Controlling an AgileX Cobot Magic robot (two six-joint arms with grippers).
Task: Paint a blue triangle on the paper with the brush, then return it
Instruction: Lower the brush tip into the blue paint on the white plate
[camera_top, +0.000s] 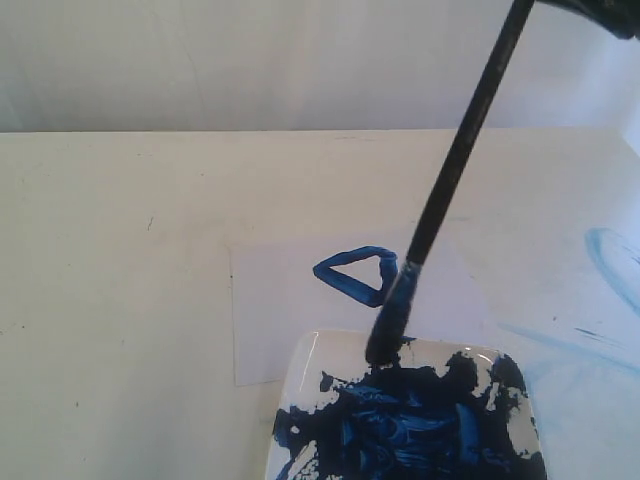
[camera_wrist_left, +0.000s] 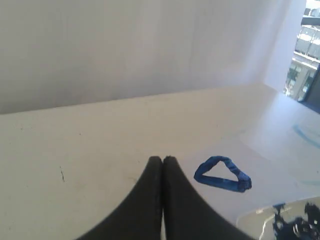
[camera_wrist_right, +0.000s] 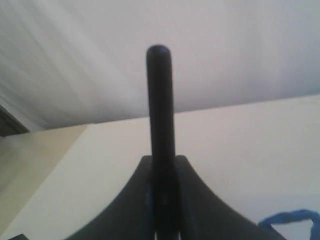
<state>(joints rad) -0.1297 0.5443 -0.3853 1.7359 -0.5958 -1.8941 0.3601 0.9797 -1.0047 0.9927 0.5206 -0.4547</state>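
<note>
Dish (camera_top: 300, 375) w/ blue paint (camera_top: 410, 425); right end effector (camera_wrist_right: 161, 161) clamps brush (camera_top: 455, 160), left end effector (camera_wrist_left: 162, 159) closed, empty.

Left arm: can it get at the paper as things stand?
Probably yes. The left gripper, jaws shut, faces the blue triangle on the paper with only bare table between. The right gripper holds the brush above the dish, off to one side.

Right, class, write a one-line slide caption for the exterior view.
Blue triangle finished on the paper; the tilted brush holds its wet tip above the paint-smeared white dish.
</note>
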